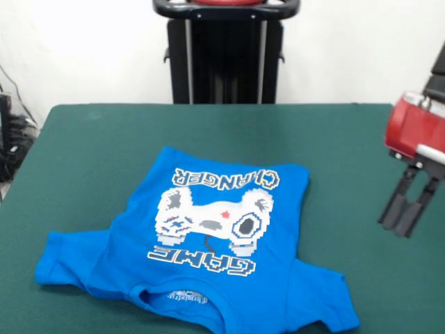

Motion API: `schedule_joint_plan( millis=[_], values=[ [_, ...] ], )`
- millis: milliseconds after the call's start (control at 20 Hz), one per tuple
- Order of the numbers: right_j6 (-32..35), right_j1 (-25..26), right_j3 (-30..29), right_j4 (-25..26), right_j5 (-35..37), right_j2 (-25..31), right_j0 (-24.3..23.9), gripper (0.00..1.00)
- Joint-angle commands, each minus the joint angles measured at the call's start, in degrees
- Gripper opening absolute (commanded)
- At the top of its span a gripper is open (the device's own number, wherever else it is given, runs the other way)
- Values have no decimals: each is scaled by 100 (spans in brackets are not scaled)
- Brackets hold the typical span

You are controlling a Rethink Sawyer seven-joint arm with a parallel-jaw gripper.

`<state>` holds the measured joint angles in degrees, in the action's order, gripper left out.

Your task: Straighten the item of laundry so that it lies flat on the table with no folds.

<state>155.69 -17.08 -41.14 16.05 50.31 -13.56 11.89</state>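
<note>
The blue T-shirt (201,243) lies print side up on the green table (334,139), left of centre and near the front edge. Its collar points toward the camera, so the white controller print and the "GAME CHANGER" lettering read upside down. Both sleeves are spread out to the sides. The far edge runs close behind the lettering, so the lower part looks tucked under. There are slight wrinkles near the collar. My gripper (401,226) hangs at the far right, above the table and well clear of the shirt. It is shut and empty.
The robot's black pedestal (226,56) stands at the table's far side. Cables (14,132) hang off the left edge. Bare green felt shows beyond and to the right of the shirt.
</note>
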Motion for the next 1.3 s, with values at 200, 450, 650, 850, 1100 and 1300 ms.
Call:
schedule_joint_plan(
  millis=[200,450,650,850,1100,1300],
  values=[
    [1552,1008,215,625,-1118,-462,78,0],
    [1555,1179,163,506,-1259,-532,87,0],
    [1340,1202,9,178,-1419,-289,-34,0],
    [1516,1374,83,181,-1595,-446,26,0],
    [1704,1517,201,367,-1467,-907,208,0],
    [1825,1462,33,289,-1150,-1177,405,0]
  ],
)
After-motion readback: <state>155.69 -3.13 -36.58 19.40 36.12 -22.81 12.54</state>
